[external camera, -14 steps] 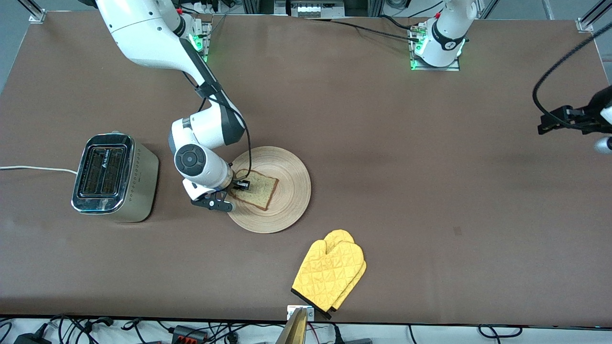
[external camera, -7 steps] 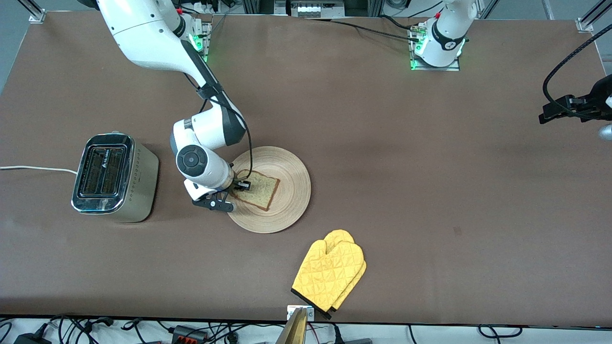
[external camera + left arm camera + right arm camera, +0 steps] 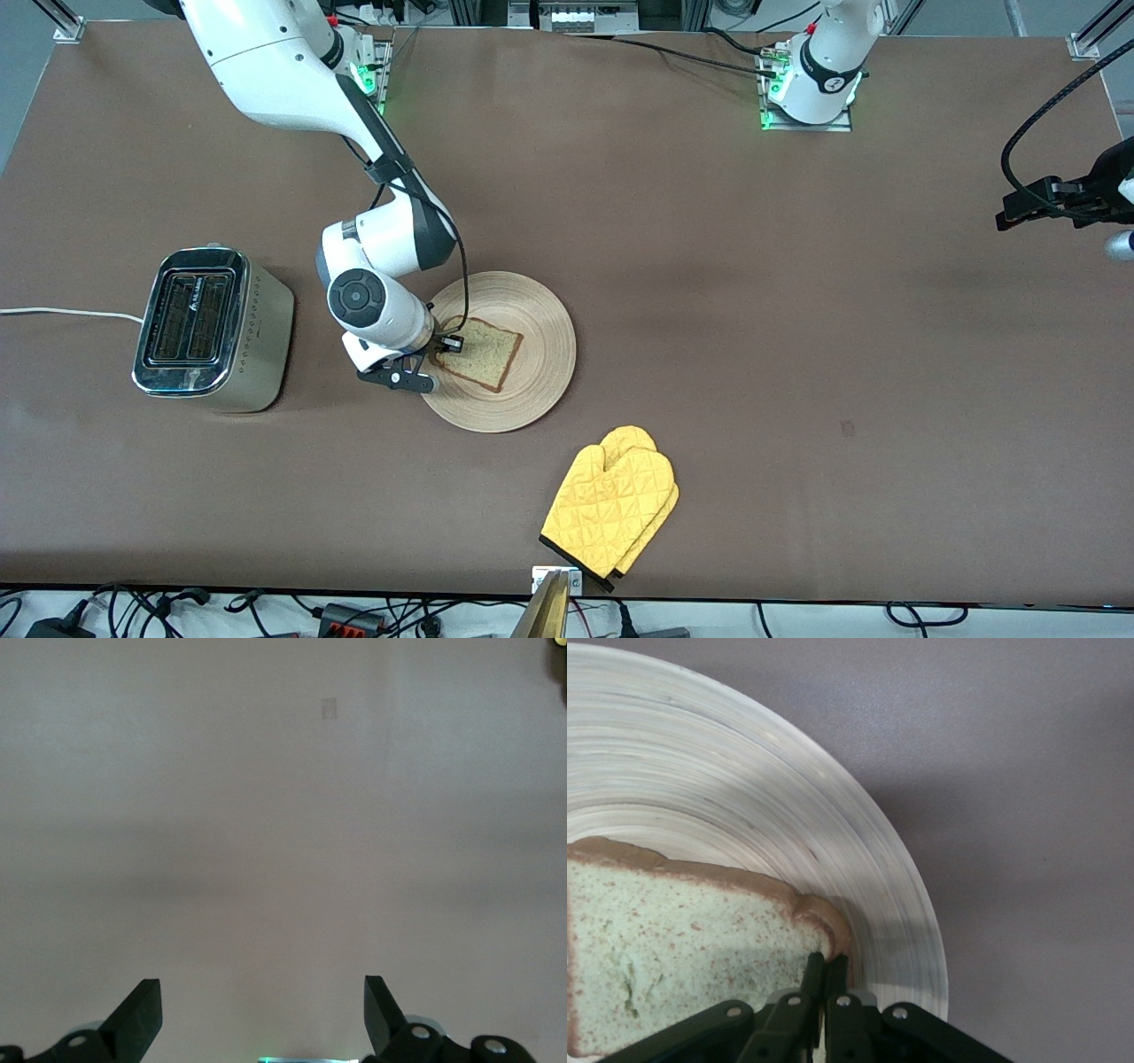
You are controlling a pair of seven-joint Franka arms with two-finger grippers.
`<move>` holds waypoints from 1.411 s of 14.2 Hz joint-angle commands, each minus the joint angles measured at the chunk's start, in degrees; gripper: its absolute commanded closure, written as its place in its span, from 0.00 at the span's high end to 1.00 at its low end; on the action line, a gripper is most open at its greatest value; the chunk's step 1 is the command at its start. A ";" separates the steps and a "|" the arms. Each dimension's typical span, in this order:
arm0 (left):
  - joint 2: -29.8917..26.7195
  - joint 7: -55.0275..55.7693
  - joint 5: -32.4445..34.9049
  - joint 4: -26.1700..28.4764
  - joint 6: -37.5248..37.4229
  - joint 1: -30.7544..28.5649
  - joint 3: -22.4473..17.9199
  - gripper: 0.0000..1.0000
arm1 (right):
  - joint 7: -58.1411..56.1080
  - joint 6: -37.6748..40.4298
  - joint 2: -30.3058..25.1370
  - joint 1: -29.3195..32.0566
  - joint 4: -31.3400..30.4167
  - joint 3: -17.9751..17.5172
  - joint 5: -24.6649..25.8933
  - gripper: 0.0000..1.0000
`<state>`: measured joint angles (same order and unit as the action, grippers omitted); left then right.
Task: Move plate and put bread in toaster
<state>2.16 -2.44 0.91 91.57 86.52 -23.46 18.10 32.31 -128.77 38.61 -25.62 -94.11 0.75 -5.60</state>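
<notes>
The bread (image 3: pixel 483 354) lies on the round wooden plate (image 3: pixel 532 372) in the middle of the table. My right gripper (image 3: pixel 440 350) is shut on the bread's crust at the edge facing the toaster (image 3: pixel 213 328). The right wrist view shows the fingers (image 3: pixel 825 958) pinched together on the brown crust of the bread (image 3: pixel 682 948), over the plate (image 3: pixel 744 797). The toaster stands toward the right arm's end of the table, slots up and empty. My left gripper (image 3: pixel 1010 217) hangs open over the table's edge at the left arm's end; its wrist view (image 3: pixel 263 992) shows only bare table.
A yellow oven mitt (image 3: pixel 611 509) lies near the table's front edge, nearer to the front camera than the plate. The toaster's white cord (image 3: pixel 62 312) runs off the right arm's end of the table.
The bread has shifted slightly on the plate in my right gripper's hold. My left gripper has moved a little toward the bases' side of the table.
</notes>
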 commanded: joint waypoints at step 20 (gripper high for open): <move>0.21 -0.81 -0.47 -0.51 -2.58 17.83 -17.57 1.00 | -34.54 52.83 -10.48 2.07 25.73 18.56 15.88 0.00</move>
<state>1.78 -2.47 0.90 91.98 84.43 -6.65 1.52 7.35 -77.44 26.68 -23.85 -70.52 14.85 9.04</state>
